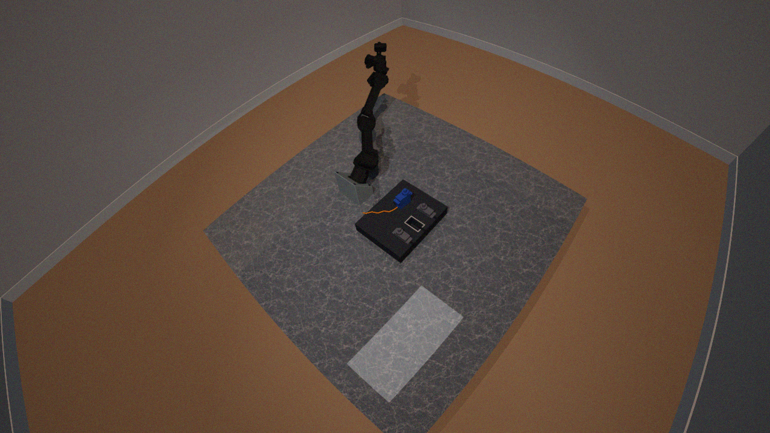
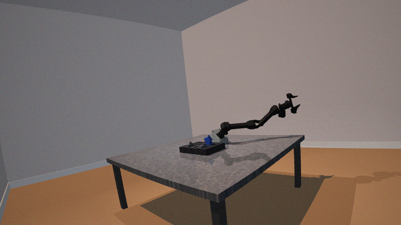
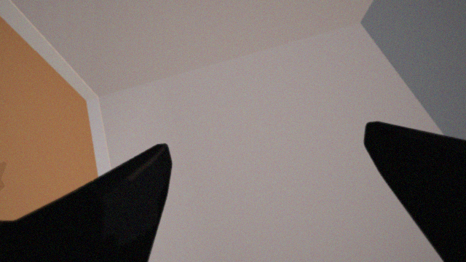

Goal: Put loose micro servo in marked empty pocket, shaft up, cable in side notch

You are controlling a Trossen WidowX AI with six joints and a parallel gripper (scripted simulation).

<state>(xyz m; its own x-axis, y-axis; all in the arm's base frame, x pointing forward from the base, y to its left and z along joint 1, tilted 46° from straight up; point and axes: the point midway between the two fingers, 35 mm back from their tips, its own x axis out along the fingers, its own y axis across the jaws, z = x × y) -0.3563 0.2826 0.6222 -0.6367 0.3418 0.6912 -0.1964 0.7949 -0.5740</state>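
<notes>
My jaws point(image 1: 379, 46) point(image 2: 298, 101) stand wide with nothing between them. The blue servo point(image 1: 402, 198) point(image 2: 208, 140) sits on the black deck point(image 1: 376, 226) point(image 2: 192, 151), toward twelve o'clock in the top view; its orange cable point(image 1: 379, 211) trails toward eight. The pale-outlined pocket point(image 1: 414, 224) point(image 2: 195, 147) lies nearer four. A grip off-centre could tilt the servo and jam an ear on the rim; a loose cable could get pinched beneath the body. The shaft seems to point up, though the view is small. My arm point(image 1: 366, 122) point(image 2: 252, 124) stretches toward twelve, raised, away from the deck, beyond the table point(image 1: 301, 231) point(image 2: 171, 173).
</notes>
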